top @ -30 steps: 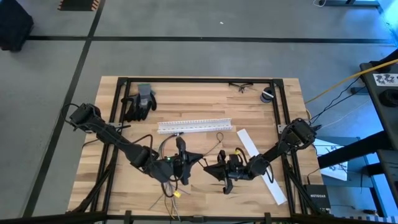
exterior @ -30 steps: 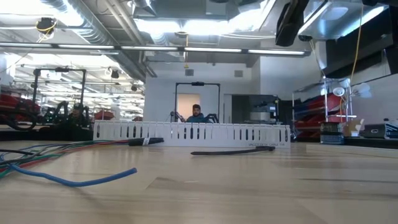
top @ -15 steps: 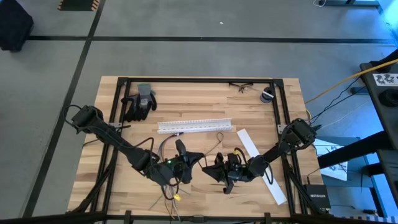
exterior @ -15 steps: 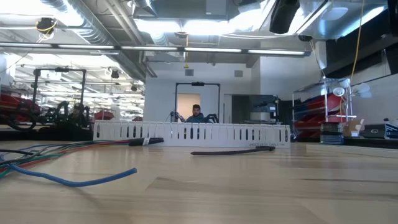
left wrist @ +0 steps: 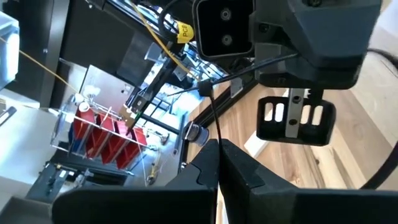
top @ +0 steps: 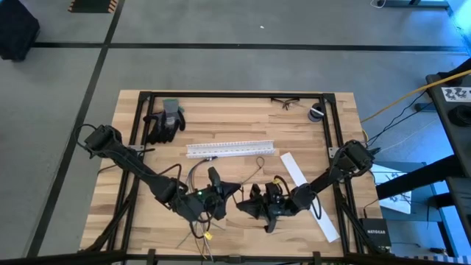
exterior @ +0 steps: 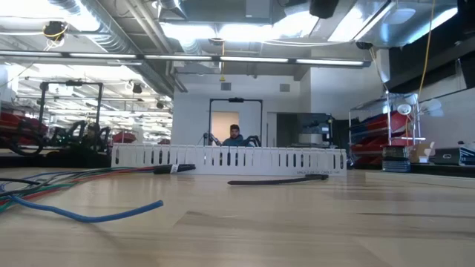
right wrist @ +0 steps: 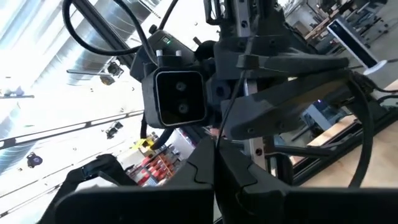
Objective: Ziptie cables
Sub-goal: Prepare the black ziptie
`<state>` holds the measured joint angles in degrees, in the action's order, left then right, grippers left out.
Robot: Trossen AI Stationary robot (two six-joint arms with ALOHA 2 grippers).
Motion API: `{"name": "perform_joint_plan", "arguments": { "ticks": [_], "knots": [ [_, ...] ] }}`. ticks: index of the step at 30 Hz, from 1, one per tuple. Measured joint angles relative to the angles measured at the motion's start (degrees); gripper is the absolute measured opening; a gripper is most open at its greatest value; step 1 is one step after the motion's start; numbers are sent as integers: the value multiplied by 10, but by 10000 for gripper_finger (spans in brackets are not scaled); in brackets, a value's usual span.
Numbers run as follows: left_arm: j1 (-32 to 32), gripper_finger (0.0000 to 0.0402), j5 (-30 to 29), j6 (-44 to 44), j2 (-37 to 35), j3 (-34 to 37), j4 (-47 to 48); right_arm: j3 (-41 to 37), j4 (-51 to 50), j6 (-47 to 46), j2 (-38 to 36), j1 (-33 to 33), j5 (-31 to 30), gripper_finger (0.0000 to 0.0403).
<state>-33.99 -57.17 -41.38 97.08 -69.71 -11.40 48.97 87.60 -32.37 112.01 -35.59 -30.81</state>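
Two dark arms meet over the near middle of the pale, planked wooden table, their matte black grippers nose to nose. The left gripper has its fingers pressed together, and a thin black strand runs up from between their tips in its wrist view. The right gripper is likewise closed, with a thin dark strand rising from its fingertips; it is probably one of the zipties stretched between the two, though so fine a line is hard to name with certainty.

The cables, limp and curvy, lie in a loose tangle beneath the left arm, with a yellow-green end near the table's front edge. At table height they show as glossy blue, green and red strands trailing across the wood.

Behind them lies a long white slotted plastic channel, its wall cut into even, comb-like teeth; small print on its right end is too small to read. A curved black ziptie rests flat in front of it. A flat white strip lies under the right arm. A knitted grey-and-black glove sits at the far left, glasses at the far edge. A box off the table's right corner reads NETGEAR.
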Motion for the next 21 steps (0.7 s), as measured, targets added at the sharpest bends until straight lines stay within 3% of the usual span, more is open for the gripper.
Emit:
{"name": "perform_joint_plan", "arguments": {
  "ticks": [7, 17, 21],
  "knots": [
    [-14, 0, 0, -1, 0, 0, -2, 0, -12, 4, 0, 18, 0, 0],
    [-9, 0, 0, 9, 20, 0, 50, -7, -8, -20, -16, 44, 64, 0],
    [-9, 0, 0, -9, 32, 0, 47, -49, -17, -36, -31, 46, 36, 0]
  ]
}}
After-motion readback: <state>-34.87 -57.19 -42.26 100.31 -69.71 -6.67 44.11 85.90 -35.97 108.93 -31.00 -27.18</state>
